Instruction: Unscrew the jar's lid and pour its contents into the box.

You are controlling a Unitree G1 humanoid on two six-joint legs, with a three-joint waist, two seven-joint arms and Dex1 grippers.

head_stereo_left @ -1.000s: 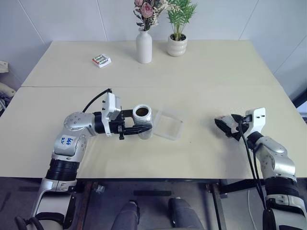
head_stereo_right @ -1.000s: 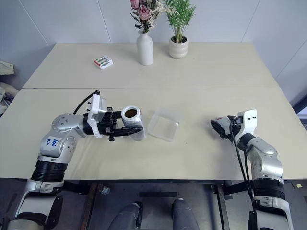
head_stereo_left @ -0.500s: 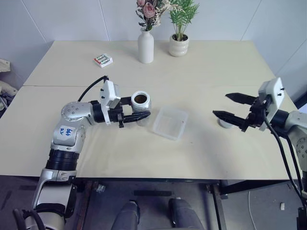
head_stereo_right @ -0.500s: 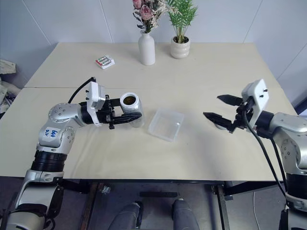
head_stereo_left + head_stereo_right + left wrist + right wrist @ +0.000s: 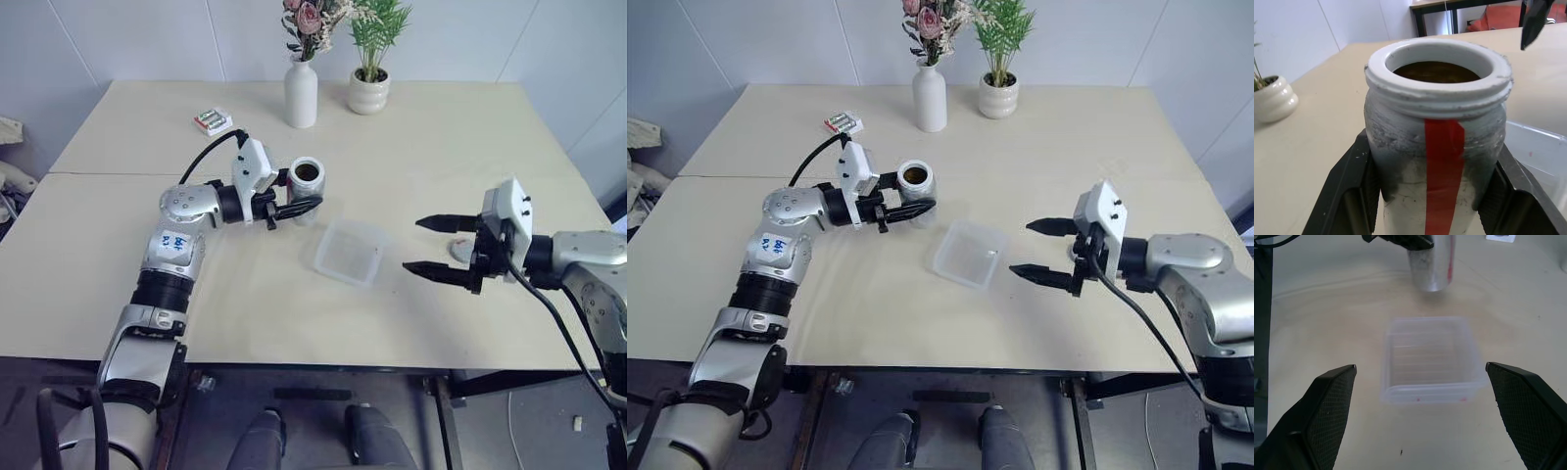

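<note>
The jar [image 5: 308, 184] stands upright and uncapped, held well above the table, with my left gripper [image 5: 312, 199] shut around its body. A red strip runs down the jar [image 5: 1437, 147] in the left wrist view, and the brown contents [image 5: 1434, 71] fill it near the rim. The clear box [image 5: 348, 252] lies on the table just right of and nearer than the jar. My right gripper [image 5: 416, 245] hovers open at the box's right side, pointing at the box [image 5: 1430, 357]. The silver lid [image 5: 458, 251] lies flat on the table behind its fingers.
A white vase with flowers [image 5: 301, 93] and a small potted plant [image 5: 369, 93] stand at the back of the table. A white pack of batteries [image 5: 213, 120] lies back left. The table's front edge [image 5: 323, 362] runs well below the box.
My left gripper has carried the jar farther back and slightly right. My right gripper has risen off the table, away from the lid, and swung left toward the box.
</note>
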